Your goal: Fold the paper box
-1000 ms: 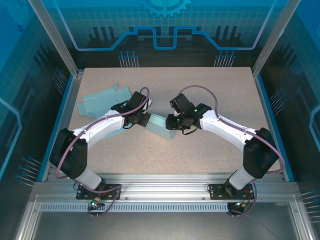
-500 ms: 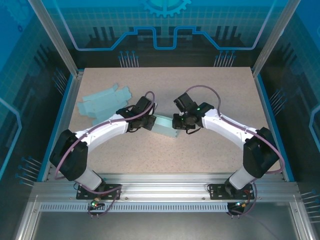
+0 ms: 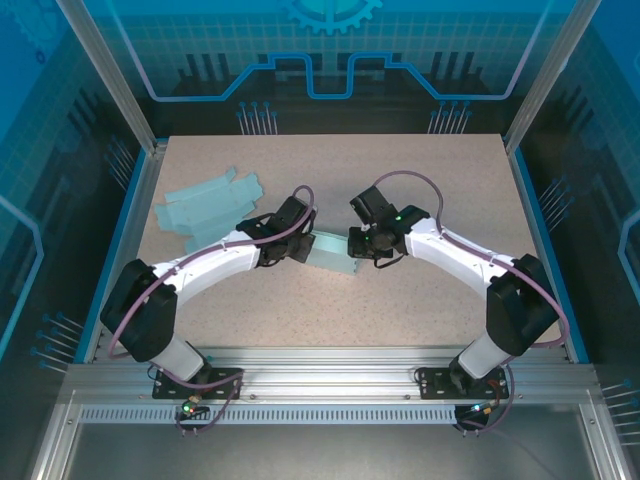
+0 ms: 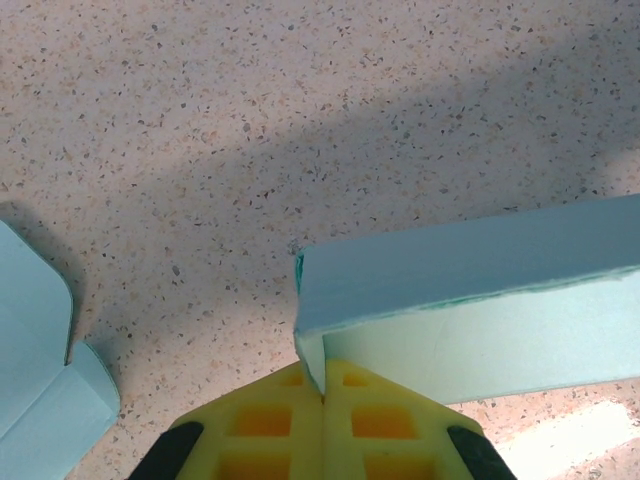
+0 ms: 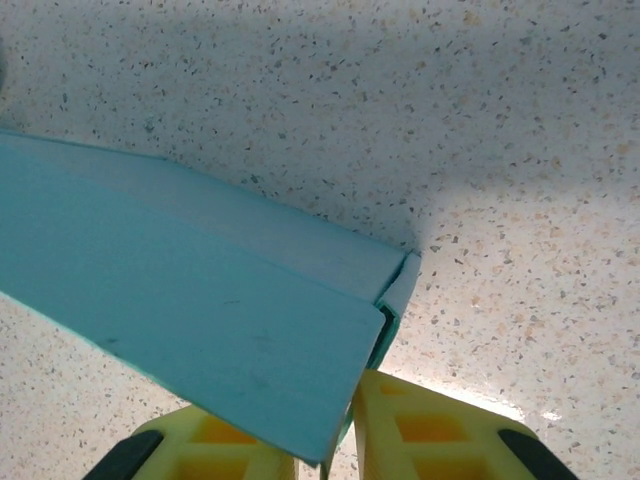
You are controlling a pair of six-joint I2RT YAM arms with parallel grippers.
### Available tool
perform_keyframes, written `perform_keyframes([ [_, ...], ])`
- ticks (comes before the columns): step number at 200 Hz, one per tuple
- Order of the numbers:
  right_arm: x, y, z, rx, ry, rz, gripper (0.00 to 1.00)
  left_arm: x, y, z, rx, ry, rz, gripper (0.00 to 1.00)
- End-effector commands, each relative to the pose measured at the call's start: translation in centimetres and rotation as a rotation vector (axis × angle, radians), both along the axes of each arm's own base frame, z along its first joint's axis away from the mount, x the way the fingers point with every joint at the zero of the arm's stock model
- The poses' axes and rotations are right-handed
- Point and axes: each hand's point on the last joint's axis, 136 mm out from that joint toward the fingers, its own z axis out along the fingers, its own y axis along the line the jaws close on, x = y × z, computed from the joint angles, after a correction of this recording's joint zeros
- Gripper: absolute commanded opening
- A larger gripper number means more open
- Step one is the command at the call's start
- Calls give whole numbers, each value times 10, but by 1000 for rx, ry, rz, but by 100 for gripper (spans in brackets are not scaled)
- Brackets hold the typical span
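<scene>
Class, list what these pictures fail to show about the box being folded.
- Top view: the left arm and right arm cover the ends of the paper box, hiding its flaps.
- Left wrist view: the paper box runs off the right edge, length unseen.
- Right wrist view: the paper box's own panel hides its inside.

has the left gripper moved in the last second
Yes: the left gripper, pinching the paper box, has shifted right, farther from the flat paper cutouts, which stayed put.
</scene>
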Motion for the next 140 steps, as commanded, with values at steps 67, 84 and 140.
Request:
perform_keyframes([
  [67, -6, 9, 34, 40, -87, 79, 55, -27, -7, -39, 40, 160, -53, 1],
  [84, -4, 5, 45, 34, -116, 68, 60, -27, -6, -38, 43, 157, -50, 2],
  [140, 11, -20, 55, -1, -179, -75, 64, -27, -6, -37, 38, 155, -45, 1],
])
